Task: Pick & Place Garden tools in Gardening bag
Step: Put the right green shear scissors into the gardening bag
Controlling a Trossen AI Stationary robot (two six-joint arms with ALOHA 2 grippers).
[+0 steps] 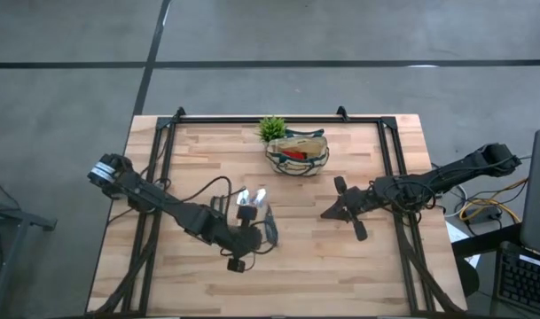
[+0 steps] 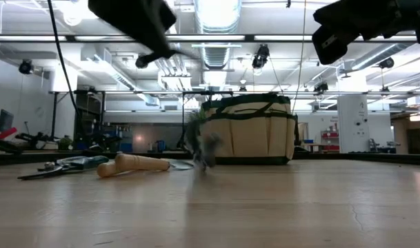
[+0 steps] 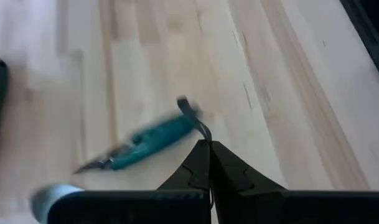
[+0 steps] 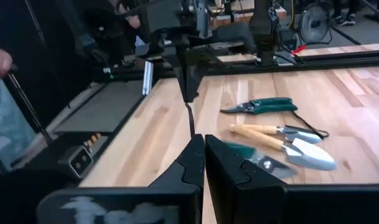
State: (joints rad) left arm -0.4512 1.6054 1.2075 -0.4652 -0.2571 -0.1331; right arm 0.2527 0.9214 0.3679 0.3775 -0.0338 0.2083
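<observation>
Left gripper (image 3: 209,144) clenched on the cord of green-handled metal shears (image 3: 145,137); right gripper (image 4: 204,142) clenched, idle beside beige green-trimmed fabric bag (image 1: 298,152).

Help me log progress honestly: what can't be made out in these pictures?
- Low view: the beige fabric gardening bag with green trim hides its contents behind its own wall.
- Left wrist view: teal-handled pruning shears are blurred.
- High view: left arm covers part of the wooden-handled metal tools.
</observation>
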